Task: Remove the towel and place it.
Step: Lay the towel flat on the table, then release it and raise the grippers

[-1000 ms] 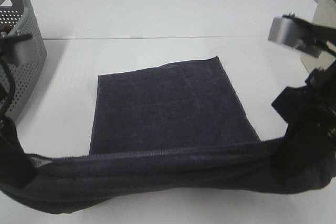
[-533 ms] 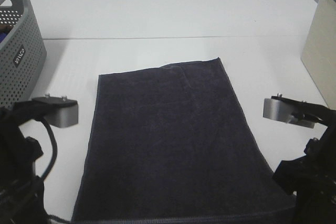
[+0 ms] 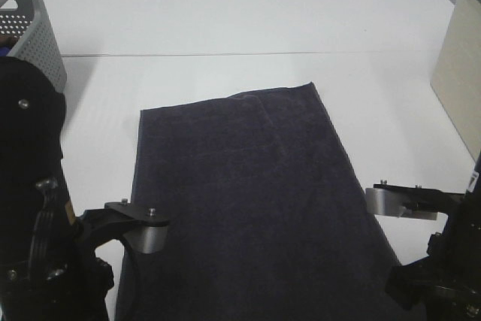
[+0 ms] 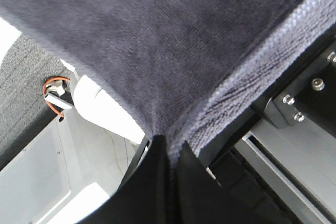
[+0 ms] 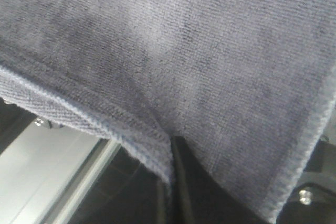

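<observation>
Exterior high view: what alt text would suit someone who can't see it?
A dark grey towel lies spread out on a white table, its near end running off the bottom edge between the black left arm and right arm. A grey perforated basket stands at far left, a beige box at right.

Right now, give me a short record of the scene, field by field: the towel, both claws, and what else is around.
towel: dark grey, spread flat on the white table, long side running away from the robot
left claw: shut on the towel at its hemmed edge
right claw: shut on the towel at its hemmed edge
far left: grey perforated basket
far right: beige container
</observation>
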`<act>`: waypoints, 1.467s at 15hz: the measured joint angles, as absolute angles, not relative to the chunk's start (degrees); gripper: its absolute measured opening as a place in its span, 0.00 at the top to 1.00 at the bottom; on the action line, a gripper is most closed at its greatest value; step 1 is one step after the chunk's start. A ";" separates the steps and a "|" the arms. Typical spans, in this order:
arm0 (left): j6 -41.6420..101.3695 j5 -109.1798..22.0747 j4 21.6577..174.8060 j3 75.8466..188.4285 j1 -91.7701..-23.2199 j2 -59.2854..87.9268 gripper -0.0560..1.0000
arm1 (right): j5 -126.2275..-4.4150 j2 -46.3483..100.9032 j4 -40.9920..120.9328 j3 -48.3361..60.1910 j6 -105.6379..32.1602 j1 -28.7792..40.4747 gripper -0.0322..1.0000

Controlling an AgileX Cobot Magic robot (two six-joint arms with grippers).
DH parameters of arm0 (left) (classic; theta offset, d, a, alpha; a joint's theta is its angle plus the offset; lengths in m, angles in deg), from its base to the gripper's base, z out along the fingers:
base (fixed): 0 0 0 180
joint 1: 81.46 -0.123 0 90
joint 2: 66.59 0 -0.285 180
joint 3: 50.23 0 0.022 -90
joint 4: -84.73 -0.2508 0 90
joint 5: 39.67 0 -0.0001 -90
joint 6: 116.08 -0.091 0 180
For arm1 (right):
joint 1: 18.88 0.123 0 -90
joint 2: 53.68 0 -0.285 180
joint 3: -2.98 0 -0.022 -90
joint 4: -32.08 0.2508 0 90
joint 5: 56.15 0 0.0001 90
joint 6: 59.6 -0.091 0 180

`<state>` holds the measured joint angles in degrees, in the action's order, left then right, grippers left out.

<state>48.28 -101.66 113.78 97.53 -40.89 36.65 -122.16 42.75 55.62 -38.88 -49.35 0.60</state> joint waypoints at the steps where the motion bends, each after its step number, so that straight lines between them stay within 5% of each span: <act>1: 48.28 -101.49 113.95 97.53 -40.03 37.51 0.95 | -121.70 44.01 55.62 -38.88 -48.60 0.37 0.96; 6: 48.45 -100.69 114.47 100.68 -38.77 42.43 0.95 | -118.55 47.39 56.20 -39.05 -44.82 0.31 0.95; 12: 48.51 -100.57 115.04 106.29 -38.09 49.19 0.92 | -116.20 47.50 56.14 -39.11 -44.36 0.31 0.70; 14: 48.51 -99.60 115.16 107.21 -35.62 49.42 0.75 | -116.14 47.50 56.48 -39.11 -44.30 0.31 0.57; 17: 49.89 -97.77 115.27 108.87 -32.07 49.42 0.29 | -115.05 47.50 58.32 -39.11 -44.30 0.31 0.35; 19: 50.23 -98.00 115.33 109.79 -31.55 49.42 0.18 | -114.77 47.50 58.60 -39.11 -44.30 0.31 0.31; 22: 50.52 -102.98 115.27 113.28 -31.44 49.48 0.17 | -114.54 46.76 58.55 -39.11 -44.30 0.31 0.30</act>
